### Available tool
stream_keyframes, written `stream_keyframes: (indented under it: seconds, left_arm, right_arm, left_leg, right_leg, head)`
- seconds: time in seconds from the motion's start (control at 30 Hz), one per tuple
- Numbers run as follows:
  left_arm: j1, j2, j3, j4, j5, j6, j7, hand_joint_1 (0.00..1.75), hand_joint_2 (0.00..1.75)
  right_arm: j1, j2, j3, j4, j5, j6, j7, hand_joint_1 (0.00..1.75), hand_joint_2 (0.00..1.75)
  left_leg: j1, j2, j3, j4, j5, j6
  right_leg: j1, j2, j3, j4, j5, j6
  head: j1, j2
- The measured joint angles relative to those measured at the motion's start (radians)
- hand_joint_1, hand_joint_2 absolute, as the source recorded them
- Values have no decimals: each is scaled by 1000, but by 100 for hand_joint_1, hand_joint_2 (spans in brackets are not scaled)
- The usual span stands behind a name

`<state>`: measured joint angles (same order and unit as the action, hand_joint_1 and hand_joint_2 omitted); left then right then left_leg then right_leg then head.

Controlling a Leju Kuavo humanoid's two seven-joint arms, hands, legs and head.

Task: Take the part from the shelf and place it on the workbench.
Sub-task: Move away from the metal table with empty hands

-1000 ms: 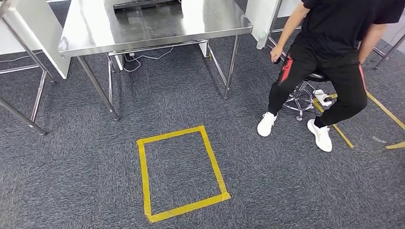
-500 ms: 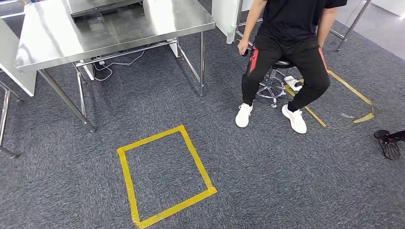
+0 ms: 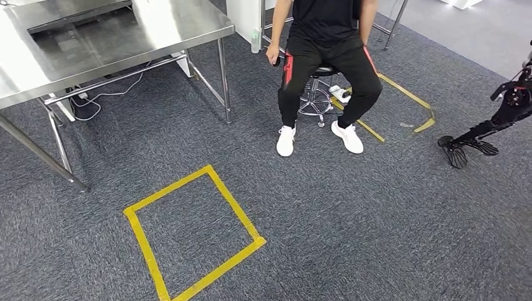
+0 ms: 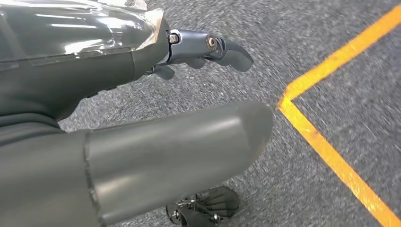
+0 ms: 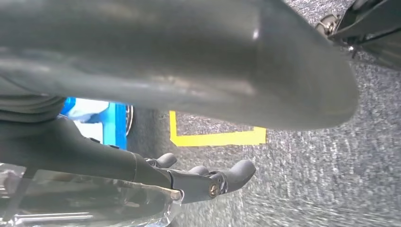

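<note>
Steel desk (image 3: 113,44) at far left, cut off by the frame's top and left edges; cables (image 3: 94,103) trail on the floor under it. Its top carries no part, and there's no part or shelf anywhere in these views, so can't place the task's thing. Yellow tape square (image 3: 191,235) on grey carpet (image 3: 351,232) below the desk, its near side cut off by the bottom edge. Wide open carpet between the square and the seated person (image 3: 326,56), who's cropped above the chest, on a stool (image 3: 317,94). More yellow tape (image 3: 404,103) behind the stool. At far right a dark legged machine (image 3: 486,128), partly out of frame, hard to make out.

Left wrist view: left hand (image 4: 142,118) hangs over the carpet near a tape corner, fingers (image 4: 222,47) apart from the thumb, holding nothing. Right wrist view: right hand (image 5: 179,118) likewise spread and empty, with something blue (image 5: 106,120), blurred, behind it.
</note>
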<state>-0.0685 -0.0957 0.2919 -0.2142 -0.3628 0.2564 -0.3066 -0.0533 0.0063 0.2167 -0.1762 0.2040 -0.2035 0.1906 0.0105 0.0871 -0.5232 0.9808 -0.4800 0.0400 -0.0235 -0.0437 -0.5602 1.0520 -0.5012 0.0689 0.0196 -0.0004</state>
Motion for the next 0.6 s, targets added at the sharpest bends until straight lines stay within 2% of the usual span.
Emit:
stream_keyframes:
  seconds: [0.03, 0.07, 0.13, 0.17, 0.2, 0.23, 0.27, 0.3, 0.33, 0.37, 0.4, 0.43, 0.47, 0.5, 0.53, 0.57, 0.6]
  left_arm:
    - [-1, 0, 0, 0, -2, -1, 2, 0, 0]
    - [-3, -1, 0, 0, -4, -1, 3, 0, 0]
    - [-7, -2, -1, 0, -8, -2, 5, 0, 0]
    - [-9, -2, -1, 0, -10, -2, 6, 0, 0]
    - [-11, -3, -1, -1, -11, -2, 7, 0, 0]
    - [-11, -3, -1, 0, -11, -2, 8, 0, 0]
    - [-10, -2, -1, 0, -12, -2, 10, 0, 0]
    - [-7, -2, -1, 0, -12, -2, 12, 0, 0]
    - [-5, -2, -1, 0, -12, -2, 15, 0, 0]
    - [-3, -1, -1, 0, -12, -2, 17, 0, 0]
    - [-2, -1, -1, 0, -12, -2, 18, 0, 0]
    - [-1, -1, -1, 0, -12, -2, 18, 0, 0]
    - [-1, -1, -1, 0, -12, -2, 19, 0, 0]
    - [-1, 0, -1, 0, -12, -2, 19, 0, 0]
    - [-1, 1, -1, 0, -11, -2, 19, 0, 0]
    - [-1, 2, -1, 0, -11, -1, 20, 0, 0]
    - [-1, 2, -1, 0, -10, 0, 20, 0, 0]
  right_arm:
    - [-1, 0, 0, 0, -1, 1, 2, 0, 0]
    - [-2, -1, 0, 0, -2, 2, 5, 0, 0]
    - [-1, -1, 0, 1, -3, 4, 8, 0, 0]
    - [0, -1, 0, 1, -4, 5, 10, 0, 0]
    - [0, -1, 0, 1, -4, 6, 10, 0, 0]
    - [-1, 0, 0, 2, -3, 7, 11, 0, 0]
    - [-1, 0, 0, 2, -2, 7, 11, 0, 0]
    - [-2, 0, 0, 2, -1, 8, 10, 0, 0]
    - [-2, 0, 0, 2, 0, 8, 10, 0, 0]
    - [-1, 0, 0, 2, 1, 9, 9, 0, 0]
    - [1, 0, 0, 2, 1, 9, 9, 0, 0]
    - [2, 0, 0, 2, 2, 10, 9, 0, 0]
    - [3, 1, 0, 2, 2, 10, 8, 0, 0]
    - [2, 1, 0, 2, 3, 11, 6, 0, 0]
    - [0, 2, 0, 2, 5, 11, 4, 0, 0]
    - [-2, 3, 1, 2, 8, 11, 1, 0, 0]
    - [-3, 3, 1, 2, 12, 12, -1, 0, 0]
  left_leg:
    - [-2, 8, 2, 1, -1, -7]
    - [-4, 17, 4, 1, -2, -14]
    - [-4, 31, 8, -1, -2, -28]
    - [-1, 25, 7, 3, -7, -35]
    - [2, 5, 1, 19, -22, -40]
    - [5, -23, -15, 56, -51, -45]
    - [7, -54, -40, 114, -89, -47]
    - [8, -75, -72, 186, -128, -48]
    - [8, -84, -102, 251, -155, -48]
    - [8, -87, -120, 290, -163, -48]
    - [9, -89, -122, 292, -150, -46]
    - [9, -93, -102, 251, -117, -44]
    - [10, -106, -71, 184, -78, -41]
    - [12, -131, -38, 116, -48, -38]
    - [13, -151, -14, 63, -29, -35]
    - [12, -165, -3, 35, -23, -32]
    - [9, -167, -1, 27, -25, -28]
  right_leg:
    - [2, -14, 24, -47, 13, -4]
    - [5, -23, 34, -72, 20, -10]
    - [7, -4, 25, -72, 25, -27]
    - [3, 5, 25, -73, 28, -34]
    - [-1, 14, 26, -74, 33, -43]
    - [-5, 23, 26, -75, 38, -51]
    - [-6, 33, 25, -75, 42, -58]
    - [-3, 44, 20, -74, 45, -64]
    - [0, 57, 17, -74, 47, -66]
    - [3, 70, 15, -72, 48, -68]
    - [4, 83, 14, -71, 49, -67]
    - [5, 96, 14, -69, 49, -67]
    - [5, 109, 13, -66, 49, -66]
    - [7, 122, 11, -61, 49, -65]
    - [10, 133, 7, -57, 49, -62]
    - [12, 144, 1, -54, 51, -57]
    - [13, 154, -6, -53, 53, -49]
  head:
    - [-1, 0]
    - [-1, 0]
    - [-3, 0]
    - [-4, 0]
    - [-5, 0]
    - [-6, 0]
    - [-8, 0]
    - [-8, 0]
    - [-8, 0]
    - [-8, 0]
    - [-8, 0]
    - [-8, 0]
    - [-8, 0]
    - [-8, 0]
    - [-8, 0]
    - [-8, 0]
    - [-8, 0]
